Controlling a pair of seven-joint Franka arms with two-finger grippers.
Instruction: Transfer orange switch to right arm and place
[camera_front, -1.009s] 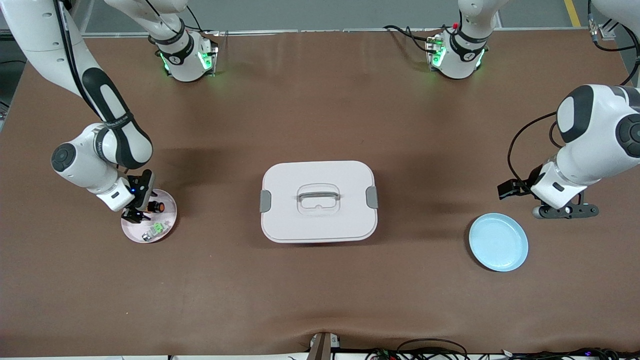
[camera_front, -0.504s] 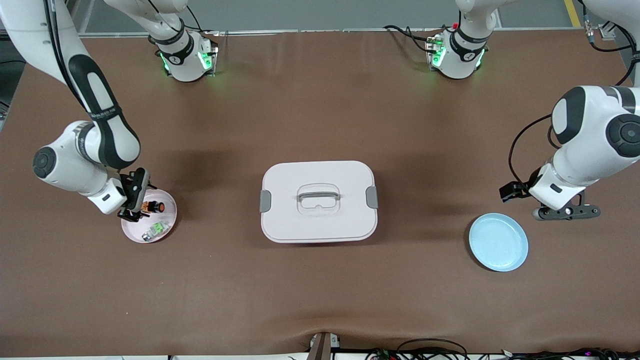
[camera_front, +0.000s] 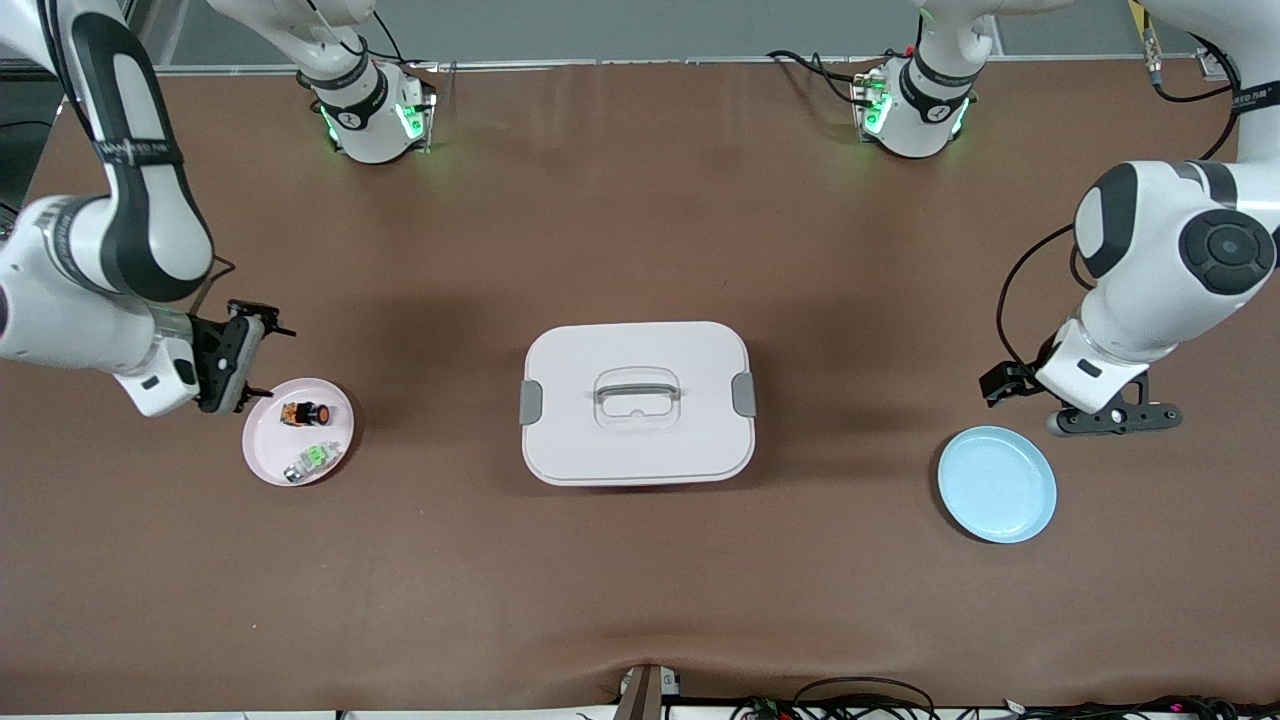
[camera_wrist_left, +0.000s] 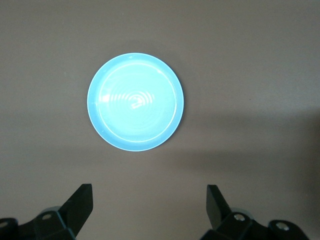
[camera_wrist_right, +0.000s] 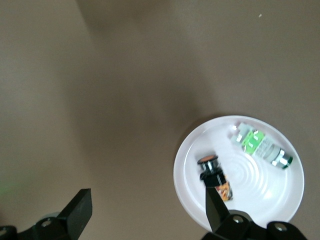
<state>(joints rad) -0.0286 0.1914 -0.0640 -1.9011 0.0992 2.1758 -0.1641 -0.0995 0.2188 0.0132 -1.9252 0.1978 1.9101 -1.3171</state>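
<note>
Both grippers, right gripper and left gripper, wide open, empty, over brown table.

No text, label or number can be read on anything here.

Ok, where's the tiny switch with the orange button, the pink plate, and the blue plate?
tiny black switch with round orange cap (camera_front: 304, 412), front view, on its cap.
round pink plate (camera_front: 262, 456), front view, on bare rim.
round light-blue plate (camera_wrist_left: 135, 101), left wrist view, on its middle.
</note>
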